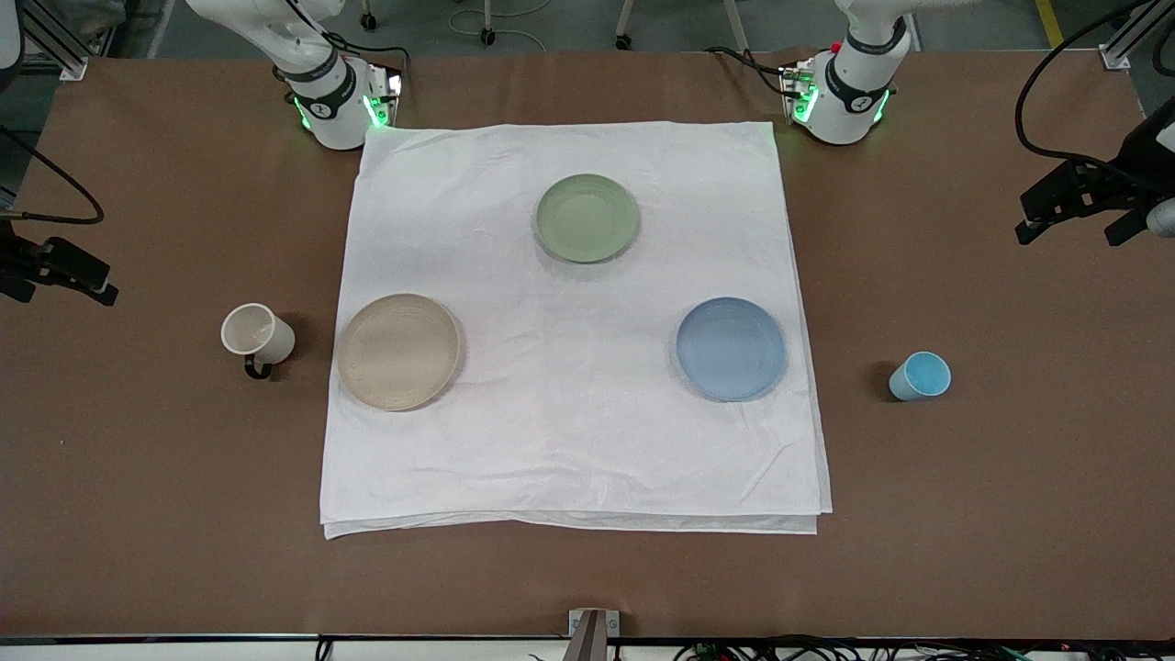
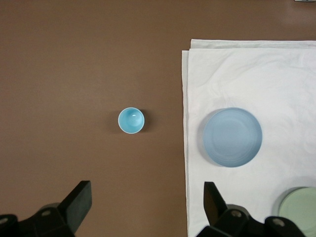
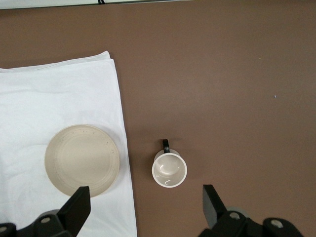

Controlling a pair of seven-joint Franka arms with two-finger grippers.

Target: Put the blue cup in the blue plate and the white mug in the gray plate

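Observation:
The blue cup point(image 1: 920, 375) stands upright on the bare brown table toward the left arm's end, beside the blue plate point(image 1: 731, 348) on the white cloth; both show in the left wrist view, cup point(image 2: 131, 120) and plate point(image 2: 232, 137). The white mug point(image 1: 257, 333) stands upright toward the right arm's end beside the gray plate point(image 1: 397, 351), its dark handle toward the front camera; mug point(image 3: 169, 170) and plate point(image 3: 82, 159) show in the right wrist view. My left gripper point(image 1: 1079, 220) point(image 2: 147, 202) is open and empty, high over bare table. My right gripper point(image 1: 55, 285) point(image 3: 145, 205) is open and empty, high over bare table.
A pale green plate point(image 1: 587, 217) lies on the white cloth point(image 1: 569, 441), nearer the arms' bases than the other two plates. The cloth covers the middle of the brown table point(image 1: 991, 514). A camera mount point(image 1: 592, 633) stands at the table's front edge.

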